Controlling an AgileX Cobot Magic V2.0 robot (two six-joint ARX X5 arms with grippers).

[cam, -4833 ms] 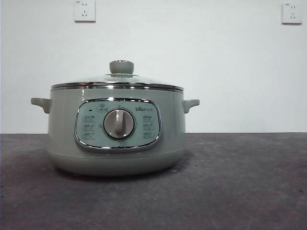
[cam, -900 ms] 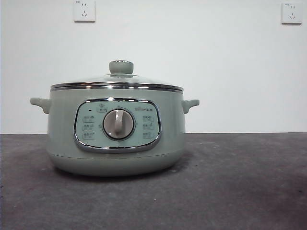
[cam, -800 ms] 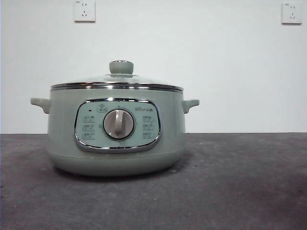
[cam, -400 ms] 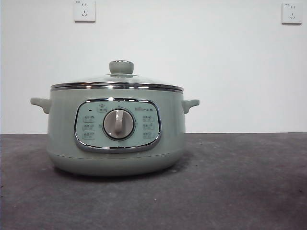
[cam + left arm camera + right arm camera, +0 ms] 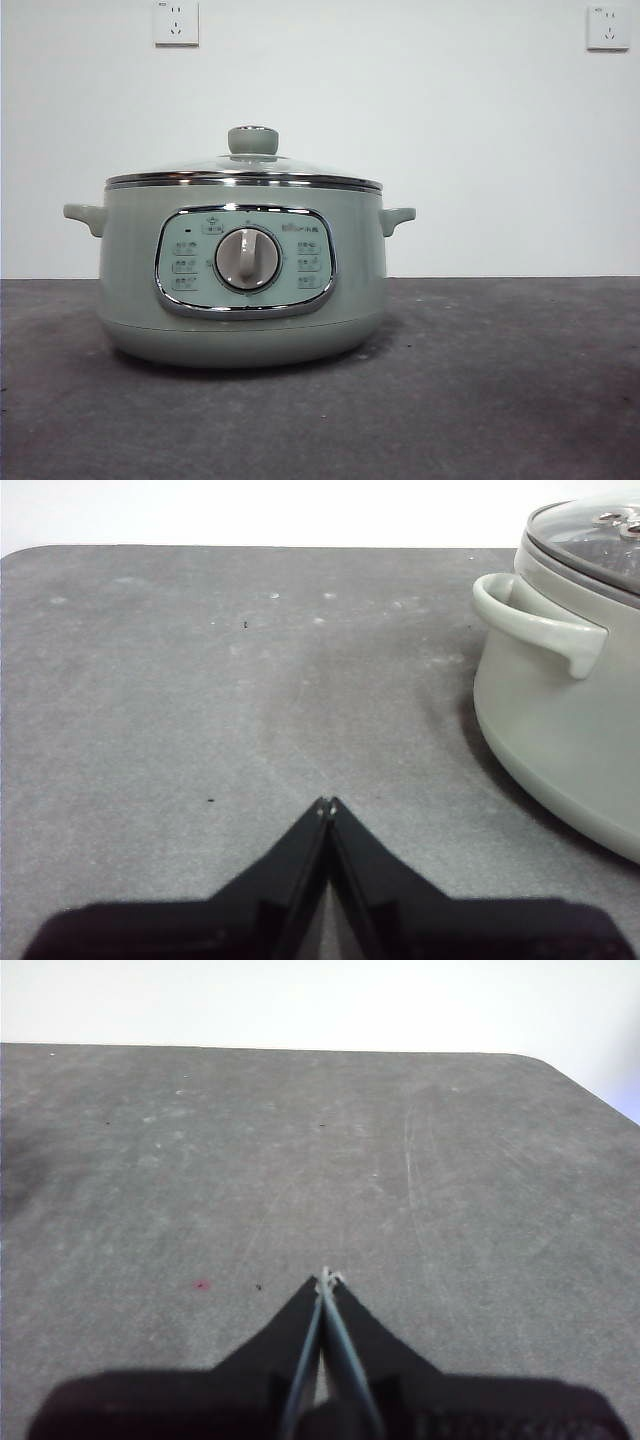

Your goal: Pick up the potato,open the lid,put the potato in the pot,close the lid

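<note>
Potato is nowhere to be seen, folks, not in any of the three views, and that's the first item on the list. Centre stage sits the pot (image 5: pixel 243 285), sage green, dial facing us, squarely on the dark grey table (image 5: pixel 500 380), with the lid (image 5: pixel 245 165) seated flush on its rim and the knob (image 5: pixel 253 140) standing clear on top. Over on one side, the left gripper (image 5: pixel 328 805) hangs above bare tabletop with its jaws pressed tip to tip, nothing between them, and the pot's side handle (image 5: pixel 540 630) is near but well clear of it. The right gripper (image 5: pixel 326 1280) is in the same shape, pinched together and empty, looking across open table with no pot in its sights. So the pick-up hasn't started, by my reckoning. To play this well, whichever arm goes first has to find that potato, spread its jaws wide before descending, and close across the lumpy body's middle, not on an end where it could roll out. The other arm would do best coming straight down on the knob.
</note>
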